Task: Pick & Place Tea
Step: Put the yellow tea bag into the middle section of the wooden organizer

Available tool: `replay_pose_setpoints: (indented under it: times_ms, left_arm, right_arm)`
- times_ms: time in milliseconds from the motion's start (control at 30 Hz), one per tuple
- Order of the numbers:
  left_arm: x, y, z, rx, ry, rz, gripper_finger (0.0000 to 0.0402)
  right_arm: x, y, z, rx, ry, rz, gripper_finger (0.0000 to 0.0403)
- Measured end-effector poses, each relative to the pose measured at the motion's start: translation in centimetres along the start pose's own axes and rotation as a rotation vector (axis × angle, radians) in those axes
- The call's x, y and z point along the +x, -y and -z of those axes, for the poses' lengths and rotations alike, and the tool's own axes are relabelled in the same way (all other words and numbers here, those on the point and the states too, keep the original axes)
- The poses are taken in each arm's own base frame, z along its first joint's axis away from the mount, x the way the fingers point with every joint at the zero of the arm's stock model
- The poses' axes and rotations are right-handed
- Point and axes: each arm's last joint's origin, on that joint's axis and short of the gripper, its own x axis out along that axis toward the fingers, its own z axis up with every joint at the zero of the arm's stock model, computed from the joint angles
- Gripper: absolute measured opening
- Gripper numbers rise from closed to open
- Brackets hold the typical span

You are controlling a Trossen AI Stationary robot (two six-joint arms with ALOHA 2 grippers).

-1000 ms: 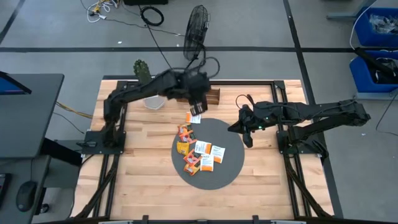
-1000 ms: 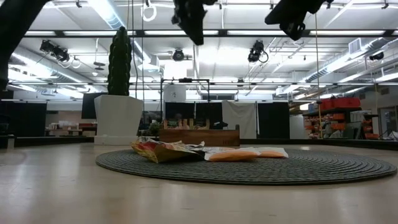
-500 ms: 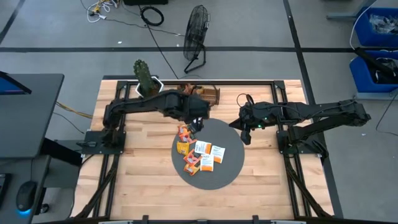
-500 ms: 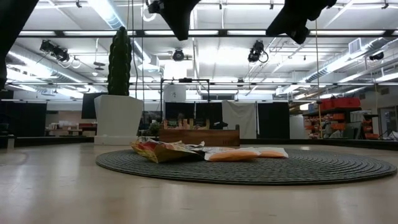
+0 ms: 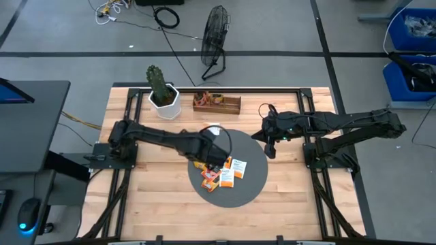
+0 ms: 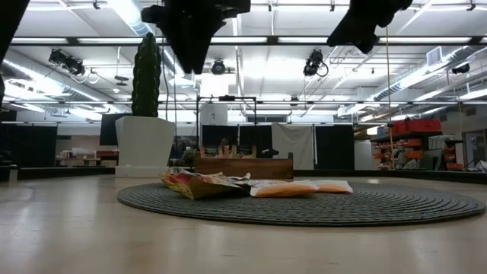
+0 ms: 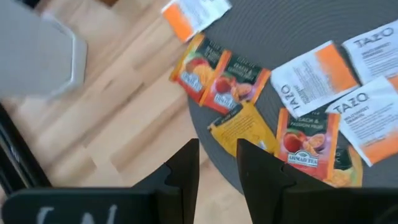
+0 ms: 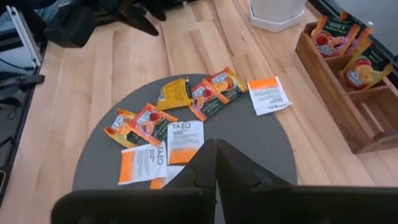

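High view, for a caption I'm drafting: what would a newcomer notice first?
Most striking is the bright scatter of tea sachets on the round grey mat at the table's middle, with the left pincer hanging over the pile's left part. Behind it, a wooden tray at the far edge holds a few sachets, beside a potted cactus.

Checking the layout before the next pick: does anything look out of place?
One white-and-orange sachet lies apart from the other sachets, across the disc's edge and partly on the wood, toward the tray. The left gripper hovers open over the pile. The right gripper waits shut beside the disc.
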Motion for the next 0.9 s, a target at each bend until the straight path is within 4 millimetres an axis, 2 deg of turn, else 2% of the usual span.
replay_pose_setpoints:
  times_ms: [300, 500, 700, 833, 900]
  left_arm:
    - [-0.4, 1.1, 2.7, -0.126, -0.009, 0.002, 0.0113]
    - [0.1, 1.3, 3.5, -0.152, -0.058, -0.007, 0.0113]
    - [-0.2, 0.8, 3.7, -0.180, -0.042, -0.009, 0.0113]
    - [1.2, 0.7, 4.8, -0.216, -0.046, -0.018, 0.0113]
    - [2.2, 0.8, 5.1, -0.249, -0.069, 0.033, 0.0113]
  right_arm:
    - [0.0, 0.0, 0.2, -0.031, -0.024, 0.003, 0.0016]
    - [0.0, 0.0, 0.2, -0.040, -0.029, -0.017, 0.0019]
    - [0.0, -0.2, 0.2, -0.047, -0.035, -0.075, 0.0054]
    - [0.0, -0.1, 0.2, -0.047, -0.036, -0.072, 0.0087]
    - [0.1, -0.2, 0.2, -0.034, -0.031, -0.072, 0.0101]
